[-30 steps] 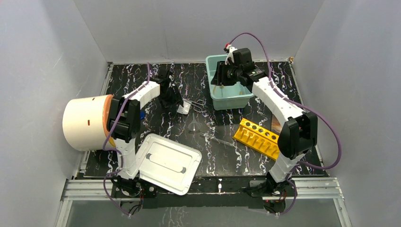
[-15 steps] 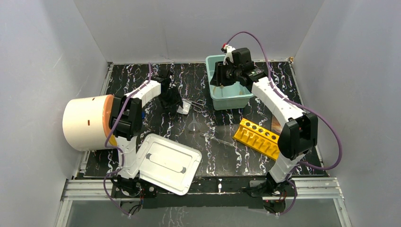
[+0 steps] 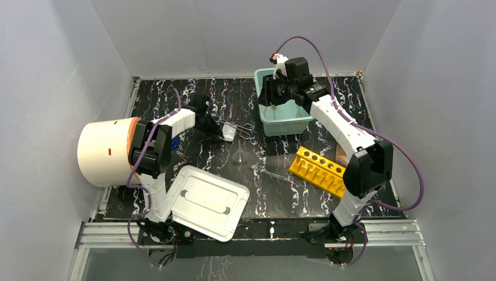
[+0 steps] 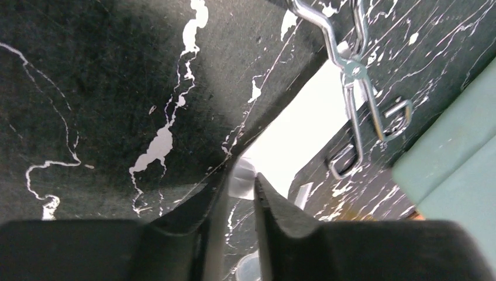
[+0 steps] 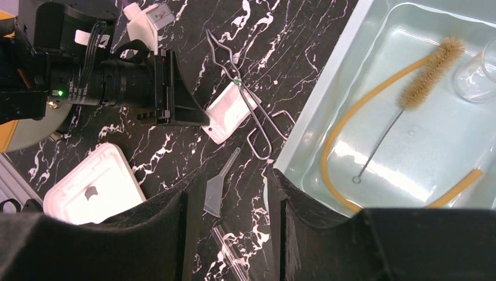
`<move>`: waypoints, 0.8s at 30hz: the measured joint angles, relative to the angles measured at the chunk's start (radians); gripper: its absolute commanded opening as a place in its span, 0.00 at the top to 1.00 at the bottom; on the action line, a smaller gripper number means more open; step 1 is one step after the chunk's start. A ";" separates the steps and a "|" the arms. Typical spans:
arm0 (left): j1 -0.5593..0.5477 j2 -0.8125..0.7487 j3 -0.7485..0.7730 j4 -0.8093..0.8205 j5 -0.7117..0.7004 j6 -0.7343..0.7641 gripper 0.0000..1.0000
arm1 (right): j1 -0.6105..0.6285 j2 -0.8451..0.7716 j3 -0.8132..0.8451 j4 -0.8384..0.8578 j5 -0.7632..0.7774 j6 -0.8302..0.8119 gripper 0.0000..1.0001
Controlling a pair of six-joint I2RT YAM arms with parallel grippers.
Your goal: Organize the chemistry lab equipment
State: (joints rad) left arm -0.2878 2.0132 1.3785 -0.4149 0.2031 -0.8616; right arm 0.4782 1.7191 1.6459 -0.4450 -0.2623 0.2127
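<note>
My left gripper [image 3: 219, 130] [image 4: 241, 178] is shut on the clear edge of the small white-filled bag [image 3: 229, 133] [image 4: 298, 134], low over the table. The metal scissors [image 3: 243, 127] [image 4: 357, 88] lie over the bag's far side. My right gripper [image 3: 268, 99] [image 5: 235, 175] is open and empty, above the left rim of the teal bin [image 3: 286, 127] [image 5: 327, 88]. The bin holds the tan rubber tube [image 5: 336, 134], a cork-brown brush stick [image 5: 430, 73] and the clear beaker [image 5: 476, 76]. The clear funnel [image 3: 238, 157] [image 5: 219, 187], the thin glass rod [image 3: 269, 172] and the yellow holed rack [image 3: 319, 171] lie on the table. The blue cap [image 3: 176, 142] sits beside the left arm.
The big white drum with an orange face [image 3: 105, 151] lies at the left edge. A white lid [image 3: 207, 202] lies at the near edge between the arm bases. Grey walls close in the table on three sides.
My left gripper has come down a little and closed on the bag. My right gripper has shifted slightly left and up over the bin's rim.
</note>
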 measured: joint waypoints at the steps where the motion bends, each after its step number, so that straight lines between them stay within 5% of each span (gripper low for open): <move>1: 0.000 -0.005 -0.015 0.019 0.003 -0.008 0.89 | 0.000 0.000 0.000 0.000 0.000 -0.004 0.48; 4: 0.000 -0.007 -0.039 0.057 0.009 -0.021 1.00 | 0.001 0.000 0.000 0.000 0.000 -0.011 0.48; 24: -0.002 -0.163 -0.045 -0.061 -0.100 0.188 1.00 | 0.009 0.000 0.002 0.010 -0.034 0.007 0.50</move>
State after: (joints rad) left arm -0.2897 1.8503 1.3334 -0.4755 0.1032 -0.6731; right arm 0.4873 1.7191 1.6478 -0.4355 -0.2966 0.2195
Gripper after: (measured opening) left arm 0.007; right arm 0.512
